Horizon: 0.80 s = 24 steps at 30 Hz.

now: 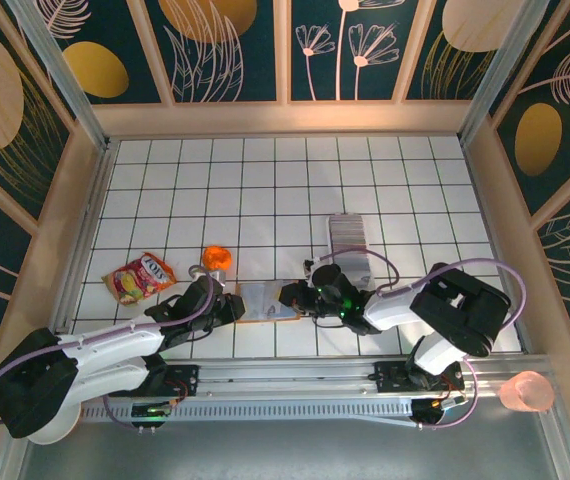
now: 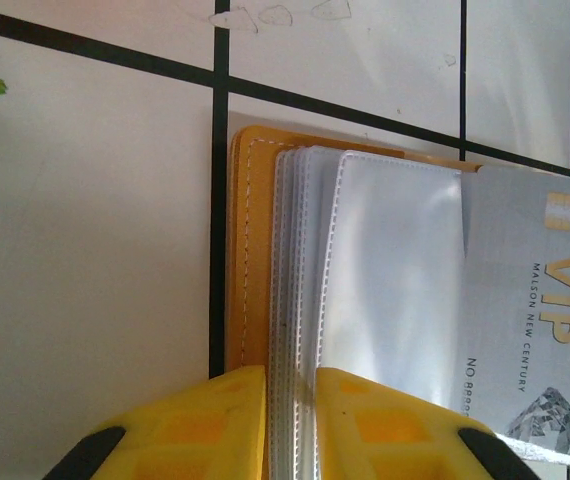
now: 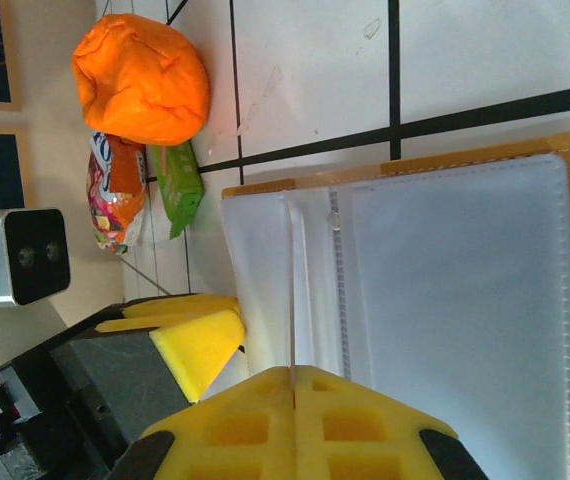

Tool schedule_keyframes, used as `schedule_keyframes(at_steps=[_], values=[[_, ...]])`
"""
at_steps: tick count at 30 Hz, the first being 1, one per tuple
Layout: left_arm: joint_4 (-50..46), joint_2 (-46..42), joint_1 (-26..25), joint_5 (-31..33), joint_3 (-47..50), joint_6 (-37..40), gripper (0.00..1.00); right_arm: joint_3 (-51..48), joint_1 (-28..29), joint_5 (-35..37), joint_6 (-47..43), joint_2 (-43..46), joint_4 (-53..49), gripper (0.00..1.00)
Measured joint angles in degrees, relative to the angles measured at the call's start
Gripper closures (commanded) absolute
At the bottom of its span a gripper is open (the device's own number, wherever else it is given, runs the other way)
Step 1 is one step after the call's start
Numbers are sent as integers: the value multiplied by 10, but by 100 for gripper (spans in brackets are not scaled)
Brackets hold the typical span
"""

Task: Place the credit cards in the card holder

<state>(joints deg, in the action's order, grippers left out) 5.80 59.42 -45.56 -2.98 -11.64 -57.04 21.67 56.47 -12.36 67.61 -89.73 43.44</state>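
My left gripper was clenched on the stack of clear sleeves of the card holder, which lay open on the white gridded table between my two arms, its tan cover flat against the surface. Just beyond the sleeves' edge lay a silver VIP card; I could not tell whether its near end sat inside a sleeve or only under it. My right gripper was closed tight, pads together, with a thin pale edge running out from between them, and I could not tell whether that was the card or a sleeve. A row of credit cards stood edge-on farther back on the table. An orange lump, a snack packet and a small green packet sat off to the left.
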Motion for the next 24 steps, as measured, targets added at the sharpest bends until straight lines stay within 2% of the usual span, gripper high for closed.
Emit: schedule_keyframes(at_steps=[20,24], values=[[4,5,0,0,-1,0,82,-5,13,-24,36,-62,80,100],[4,6,0,0,-3,0,79,-8,13,-26,46,-74,104,100]])
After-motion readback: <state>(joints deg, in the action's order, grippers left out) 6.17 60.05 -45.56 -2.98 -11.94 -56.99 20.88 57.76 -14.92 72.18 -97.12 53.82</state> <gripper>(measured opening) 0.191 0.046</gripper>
